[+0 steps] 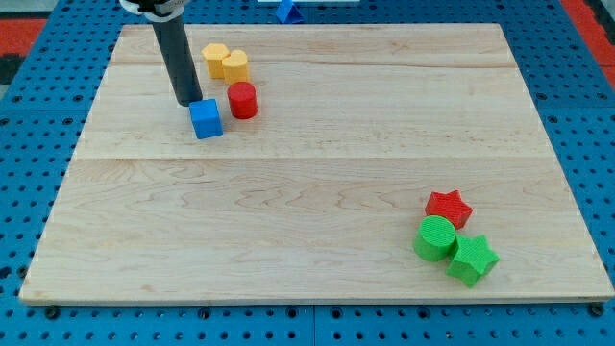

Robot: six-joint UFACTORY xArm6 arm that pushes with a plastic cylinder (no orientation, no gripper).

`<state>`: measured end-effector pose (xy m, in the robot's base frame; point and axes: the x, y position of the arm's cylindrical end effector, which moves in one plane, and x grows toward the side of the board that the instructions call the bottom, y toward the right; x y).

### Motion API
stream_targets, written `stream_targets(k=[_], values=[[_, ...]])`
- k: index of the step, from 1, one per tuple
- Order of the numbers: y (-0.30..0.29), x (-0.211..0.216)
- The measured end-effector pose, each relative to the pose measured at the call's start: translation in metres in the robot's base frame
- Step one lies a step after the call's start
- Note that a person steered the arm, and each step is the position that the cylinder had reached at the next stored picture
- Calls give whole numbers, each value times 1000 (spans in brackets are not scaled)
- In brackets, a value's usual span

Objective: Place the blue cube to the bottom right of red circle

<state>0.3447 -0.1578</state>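
Note:
The blue cube (206, 119) lies on the wooden board at the upper left. The red circle (242, 100), a short red cylinder, stands just to the cube's upper right, a small gap apart. My tip (188, 101) is down on the board at the cube's upper left corner, touching it or very nearly so. The dark rod rises from there to the view's top.
A yellow hexagon (214, 58) and a yellow heart (234, 65) sit just above the red circle. At the lower right are a red star (449, 208), a green cylinder (435, 237) and a green star (472, 259). A blue piece (286, 11) lies off the board's top edge.

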Motion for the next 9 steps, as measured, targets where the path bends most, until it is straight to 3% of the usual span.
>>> stream_targets(k=[3,4,5,8,9], values=[[21,12],[6,38],[11,104],[72,112],[72,88]])
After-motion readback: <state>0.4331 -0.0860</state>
